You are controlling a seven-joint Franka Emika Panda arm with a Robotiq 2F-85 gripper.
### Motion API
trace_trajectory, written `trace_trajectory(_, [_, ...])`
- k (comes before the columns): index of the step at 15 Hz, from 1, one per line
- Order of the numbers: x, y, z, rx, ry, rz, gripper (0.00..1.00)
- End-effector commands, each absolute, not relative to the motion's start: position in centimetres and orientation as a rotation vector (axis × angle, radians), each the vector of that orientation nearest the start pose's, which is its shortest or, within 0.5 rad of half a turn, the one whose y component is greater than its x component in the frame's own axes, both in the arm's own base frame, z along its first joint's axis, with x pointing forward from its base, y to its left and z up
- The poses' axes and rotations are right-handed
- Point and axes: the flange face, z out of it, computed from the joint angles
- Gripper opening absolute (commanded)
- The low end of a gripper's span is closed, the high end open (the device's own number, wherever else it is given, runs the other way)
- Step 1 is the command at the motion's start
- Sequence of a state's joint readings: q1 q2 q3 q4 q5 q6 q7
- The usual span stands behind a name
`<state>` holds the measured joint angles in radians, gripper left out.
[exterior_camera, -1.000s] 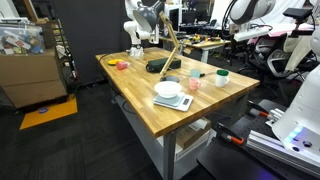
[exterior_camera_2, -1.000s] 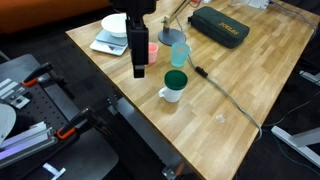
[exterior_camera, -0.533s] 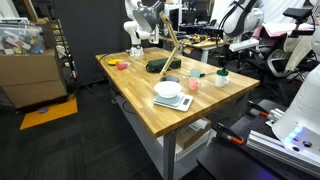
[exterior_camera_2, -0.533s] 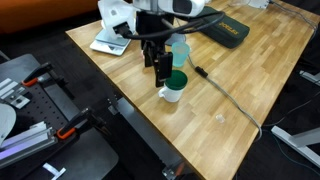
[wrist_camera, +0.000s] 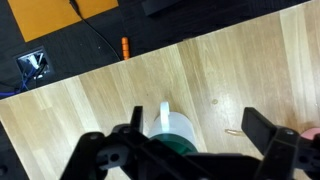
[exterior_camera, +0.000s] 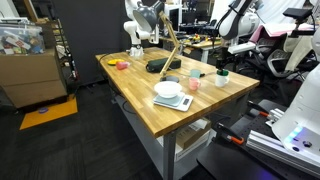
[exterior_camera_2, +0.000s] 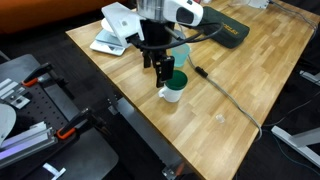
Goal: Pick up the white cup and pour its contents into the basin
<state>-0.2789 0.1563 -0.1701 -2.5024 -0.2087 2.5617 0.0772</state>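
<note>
The white cup [exterior_camera_2: 172, 88], with a green-teal top and a handle, stands near the table's front edge; it also shows in an exterior view [exterior_camera: 222, 77]. My gripper [exterior_camera_2: 164, 74] hangs right over it, open. In the wrist view the cup [wrist_camera: 172, 128] sits between the spread fingers [wrist_camera: 200, 128], nearer the left finger, handle pointing away. The dark green-black case [exterior_camera: 159, 66] lies further back on the table and shows as a dark shape in an exterior view [exterior_camera_2: 222, 27].
A light blue cup [exterior_camera_2: 181, 50] stands just behind the white cup. A small pink cup [exterior_camera: 194, 84], a white bowl [exterior_camera: 168, 89] on a flat white base and a yellow dish [exterior_camera: 121, 65] are on the table. A cable [exterior_camera_2: 225, 95] runs across the wood.
My gripper has come down towards the white cup and now stands over it, still open. The cups have not moved.
</note>
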Motion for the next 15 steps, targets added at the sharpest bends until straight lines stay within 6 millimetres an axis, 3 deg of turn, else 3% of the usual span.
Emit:
trace_trajectory(1, [41.4, -19.9, 21.7, -3.199, 0.558, 0.195, 1.00])
trace_trajectory(8, [41.6, -23.2, 19.5, -3.186, 0.606, 0.231, 1.00])
trace_trajectory(15, [43.6, -23.8, 15.7, -3.112, 0.513, 0.307, 1.00])
